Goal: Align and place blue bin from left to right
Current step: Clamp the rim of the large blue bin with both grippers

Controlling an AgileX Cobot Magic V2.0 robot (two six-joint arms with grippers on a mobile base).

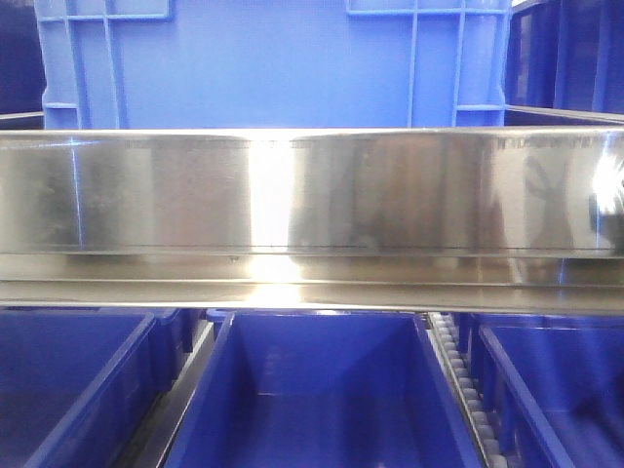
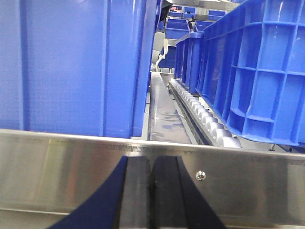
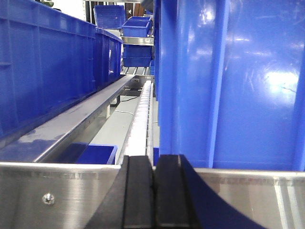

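Item: blue bin (image 1: 263, 68), behind steel rail (image 1: 146, 195). My left jaws, right jaws: clenched, empty, before rail. Risk, my judgement: uneven push skews bin into neighbouring crate (image 2: 257, 71).

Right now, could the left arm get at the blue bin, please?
Probably not directly: its shut fingers face the steel rail, which fronts the base of the blue bin; only the wall above the rail is free.

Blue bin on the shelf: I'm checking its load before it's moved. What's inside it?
Only the outer wall of the blue bin shows, rising behind the steel rail. Its open top is cut off by the frame in the front view, so the contents are hidden.
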